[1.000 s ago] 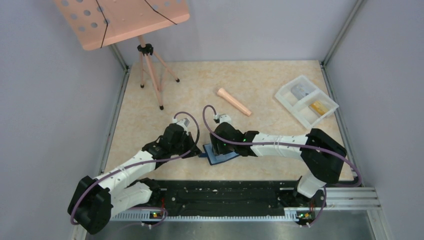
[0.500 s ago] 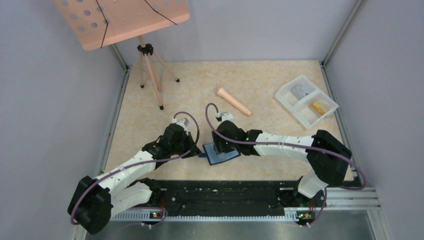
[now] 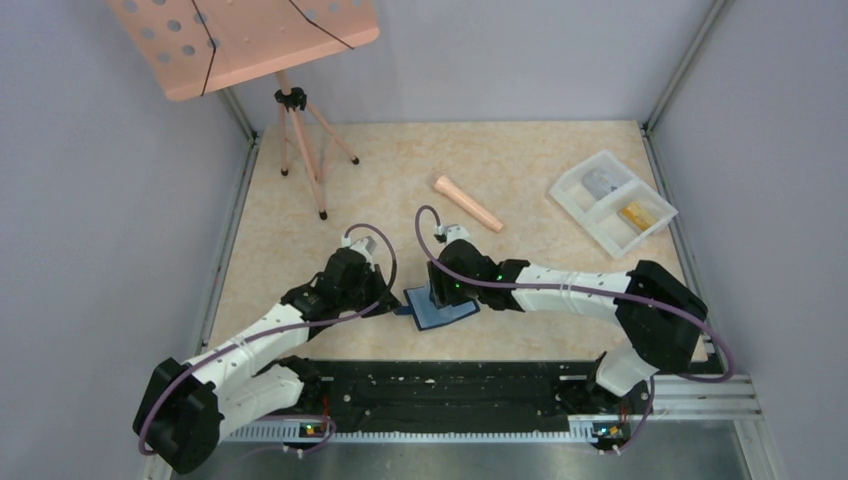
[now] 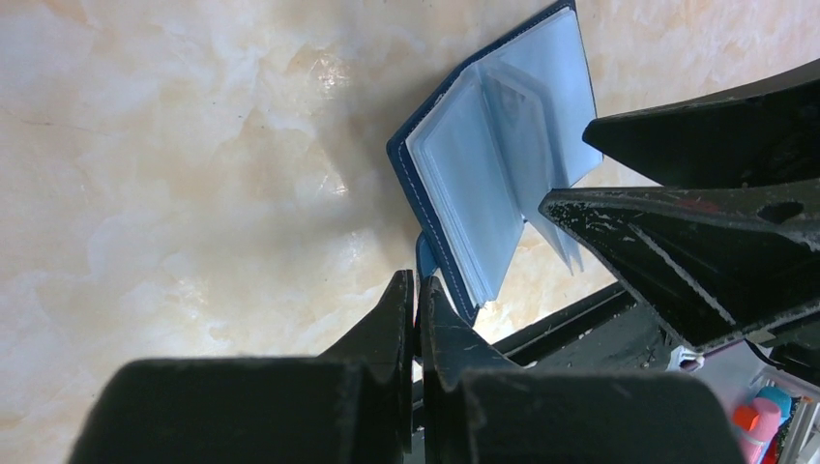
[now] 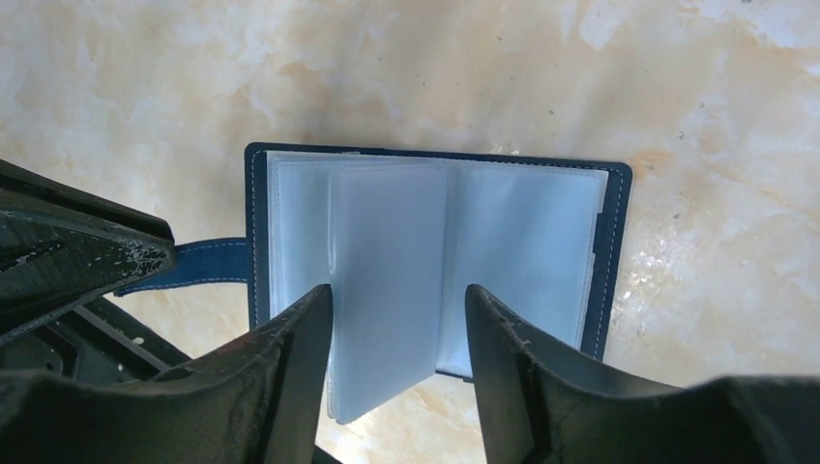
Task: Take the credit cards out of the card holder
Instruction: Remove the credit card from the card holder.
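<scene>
The card holder [image 5: 522, 261] — matt stitched cover, glossy translucent plastic sleeves — rests on smooth marbled tabletop [image 5: 677, 77].

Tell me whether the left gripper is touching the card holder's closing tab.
Touching. In the left wrist view the left gripper is shut on the blue tab of the card holder. The right wrist view shows that tab running into its tip.

Overhead and close wrist views share the card holder [image 3: 445, 312].
</scene>
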You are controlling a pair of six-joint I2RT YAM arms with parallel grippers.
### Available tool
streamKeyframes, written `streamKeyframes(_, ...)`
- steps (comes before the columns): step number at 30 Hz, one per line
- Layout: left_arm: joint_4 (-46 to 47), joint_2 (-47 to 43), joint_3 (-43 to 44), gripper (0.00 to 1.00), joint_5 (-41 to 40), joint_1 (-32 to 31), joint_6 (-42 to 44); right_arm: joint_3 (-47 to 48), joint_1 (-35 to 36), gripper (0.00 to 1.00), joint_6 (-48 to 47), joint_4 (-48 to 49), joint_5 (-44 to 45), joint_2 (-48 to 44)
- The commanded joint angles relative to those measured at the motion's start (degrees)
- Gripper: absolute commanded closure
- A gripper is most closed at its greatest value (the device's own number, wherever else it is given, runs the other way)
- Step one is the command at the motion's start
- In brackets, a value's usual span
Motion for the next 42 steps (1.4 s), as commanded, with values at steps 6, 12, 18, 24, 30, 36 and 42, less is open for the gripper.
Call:
streamKeyframes(6,-3.66,-1.8,6.0,0.82,-4.3,-0.05,0.86,-5.26,-3.76,0.6,1.59,9.93,-10.62,-2.66)
streamKeyframes(12,-3.77,0.2,8.43,0.68,-3.6,0.05,0.99,-6.14,-3.95,0.64,2.38,13.5,-12.44,-2.67)
streamKeyframes(18,0.59,2.99,6.94,0.66,-2.48,0.03,-0.12,-5.51,-3.95,0.62,1.9,12.34,-12.38,-4.07)
streamKeyframes(24,7.65,7.22,4.59,0.66,2.1,0.03,-2.19,-5.61,-3.91,0.66,1.95,12.05,-12.97,-5.28)
streamKeyframes(30,8.21,9.13,4.64,0.67,3.0,0.07,-1.78,-4.82,-3.96,0.83,1.14,7.84,-8.84,-4.75)
streamKeyframes(36,7.8,7.91,3.2,0.67,2.55,0.06,-1.68,-3.93,-4.61,0.75,-1.08,-0.35,1.08,-7.33)
streamKeyframes(42,10.19,7.46,1.27,0.67,3.69,0.04,-2.62,-3.71,-4.92,0.7,-1.92,-2.08,1.85,-12.5)
